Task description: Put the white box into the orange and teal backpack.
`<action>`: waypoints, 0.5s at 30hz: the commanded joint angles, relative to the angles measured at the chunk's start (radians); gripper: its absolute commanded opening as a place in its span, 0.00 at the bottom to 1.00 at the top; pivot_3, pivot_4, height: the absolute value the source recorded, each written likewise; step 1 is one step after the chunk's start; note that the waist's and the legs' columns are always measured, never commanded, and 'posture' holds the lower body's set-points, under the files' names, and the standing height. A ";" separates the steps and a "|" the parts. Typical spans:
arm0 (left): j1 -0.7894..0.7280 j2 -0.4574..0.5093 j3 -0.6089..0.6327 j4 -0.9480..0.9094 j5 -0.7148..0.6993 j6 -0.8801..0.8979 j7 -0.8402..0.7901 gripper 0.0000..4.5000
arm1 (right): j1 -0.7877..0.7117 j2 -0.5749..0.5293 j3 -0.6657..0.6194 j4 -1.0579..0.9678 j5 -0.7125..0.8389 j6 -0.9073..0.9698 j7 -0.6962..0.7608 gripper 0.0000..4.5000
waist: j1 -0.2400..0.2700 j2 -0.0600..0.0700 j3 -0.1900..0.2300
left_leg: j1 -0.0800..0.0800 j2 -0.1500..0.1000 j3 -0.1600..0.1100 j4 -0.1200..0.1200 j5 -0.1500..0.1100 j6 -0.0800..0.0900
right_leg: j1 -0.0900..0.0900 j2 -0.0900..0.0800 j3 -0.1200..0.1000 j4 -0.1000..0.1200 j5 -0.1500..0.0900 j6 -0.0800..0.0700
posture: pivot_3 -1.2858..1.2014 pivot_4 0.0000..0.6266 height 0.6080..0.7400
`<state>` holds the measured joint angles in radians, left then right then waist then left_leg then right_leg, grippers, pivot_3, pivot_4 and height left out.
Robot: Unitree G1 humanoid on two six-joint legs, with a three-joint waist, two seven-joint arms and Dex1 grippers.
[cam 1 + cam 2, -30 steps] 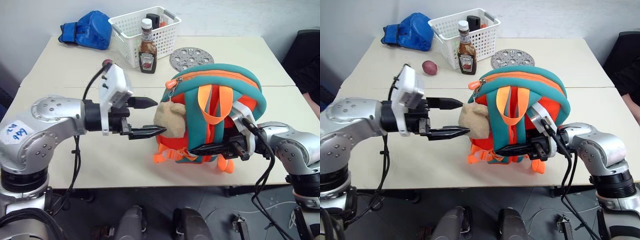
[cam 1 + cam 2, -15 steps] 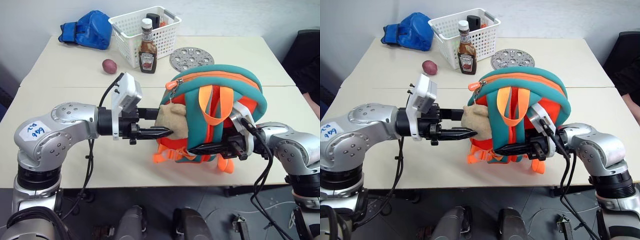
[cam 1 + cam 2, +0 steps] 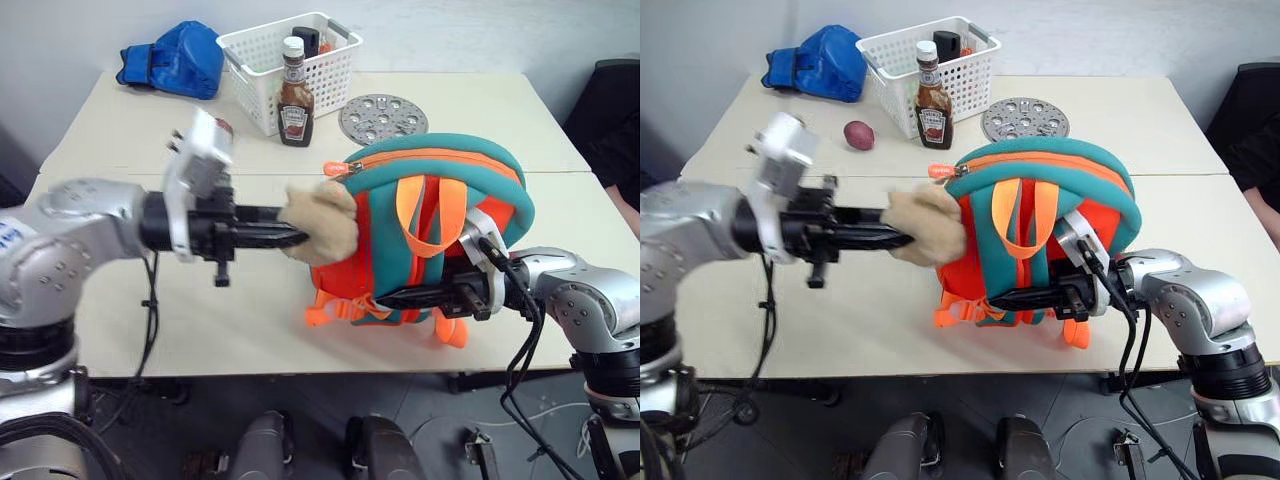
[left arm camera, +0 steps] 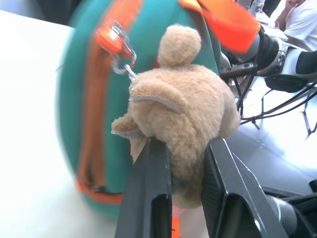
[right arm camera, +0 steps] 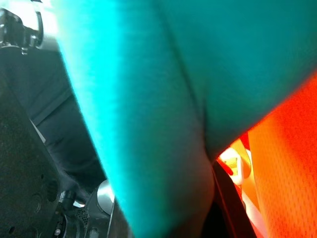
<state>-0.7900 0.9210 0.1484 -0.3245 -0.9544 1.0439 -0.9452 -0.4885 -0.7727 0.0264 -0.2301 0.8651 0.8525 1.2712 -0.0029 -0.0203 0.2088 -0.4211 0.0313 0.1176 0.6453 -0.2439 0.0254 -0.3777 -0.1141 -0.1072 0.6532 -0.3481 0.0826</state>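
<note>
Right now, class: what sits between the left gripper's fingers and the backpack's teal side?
The tan plush toy, pinched by the left gripper against the orange and teal backpack, in the left wrist view.

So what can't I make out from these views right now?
- White box: hidden, if it is here at all.
- Right gripper: what it pinches is hidden; in its wrist view the backpack's teal fabric sits too close.
- Basket contents: only tops clear its wall.
- Left gripper tips: sunk in plush toy.

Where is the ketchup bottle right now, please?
In the left eye view, the ketchup bottle stands at the far side of the table, right in front of the white basket, left of the round perforated disc.
</note>
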 commanded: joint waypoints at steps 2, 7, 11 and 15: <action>-0.010 0.105 -0.016 0.112 0.117 -0.122 -0.142 0.09 | 0.021 -0.003 -0.063 -0.032 0.035 0.000 -0.018 0.00 | 0.000 0.000 0.000 | 0.000 0.000 0.001 0.000 0.000 0.000 | -0.001 0.000 0.000 0.000 0.000 0.000 | 0.52 0.24 1.00; 0.053 0.156 -0.078 0.174 0.240 -0.243 -0.237 0.09 | 0.056 -0.005 -0.082 -0.066 0.057 0.006 -0.034 0.00 | 0.000 0.000 0.000 | 0.000 0.000 0.001 -0.001 0.000 0.000 | -0.001 0.000 0.001 0.000 0.000 0.000 | 0.52 0.24 1.00; 0.115 0.155 -0.140 0.174 0.364 -0.362 -0.249 0.09 | 0.072 0.001 -0.093 -0.082 0.079 0.011 -0.060 0.00 | 0.000 0.000 0.000 | 0.000 0.001 0.001 -0.001 0.000 0.000 | -0.001 0.000 0.001 0.000 0.000 0.000 | 0.52 0.24 1.00; 0.190 0.166 -0.206 0.181 0.501 -0.499 -0.264 0.09 | 0.079 -0.002 -0.096 -0.087 0.093 0.010 -0.073 0.00 | -0.001 0.000 0.000 | 0.000 0.001 0.002 -0.001 -0.001 0.000 | -0.002 0.000 0.001 0.000 0.000 0.000 | 0.52 0.24 1.00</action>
<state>-0.6143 1.0643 -0.0454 -0.1473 -0.5169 0.5937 -1.2041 -0.4125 -0.7729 -0.0279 -0.2795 0.9325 0.8649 1.2012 -0.0038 -0.0201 0.2089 -0.4214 0.0321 0.1193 0.6443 -0.2448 0.0259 -0.3795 -0.1142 -0.1059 0.6531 -0.3482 0.0824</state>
